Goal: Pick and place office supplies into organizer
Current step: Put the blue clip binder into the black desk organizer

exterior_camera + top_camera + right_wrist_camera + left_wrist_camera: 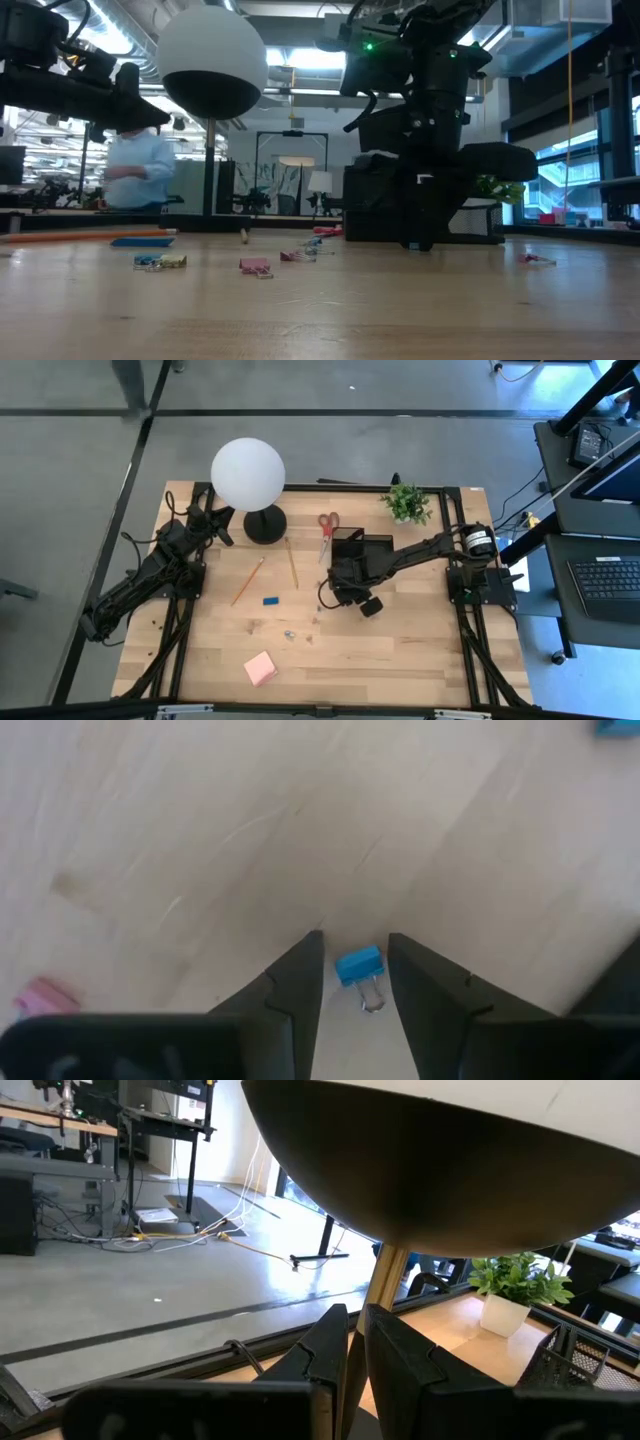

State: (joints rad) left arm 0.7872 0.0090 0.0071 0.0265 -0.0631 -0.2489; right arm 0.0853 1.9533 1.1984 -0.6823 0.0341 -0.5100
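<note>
My right gripper [356,995] points down at the table just in front of the black organizer [362,546]. It is open, with a small blue binder clip [358,966] lying flat on the wood between its fingertips and a thin gap showing on each side. Red-handled scissors [328,528], two pencils [292,562] [248,581], a blue eraser [271,600] and a pink sticky-note pad [261,668] lie on the table. More clips [255,265] are scattered near the middle. My left gripper [355,1350] waits shut beside the lamp's globe [247,473].
A white globe lamp on a round black base [265,524] stands at the far left centre. A small potted plant [406,503] stands at the far right. A pink clip [40,995] lies near my right gripper. A person [135,172] shows in the room behind.
</note>
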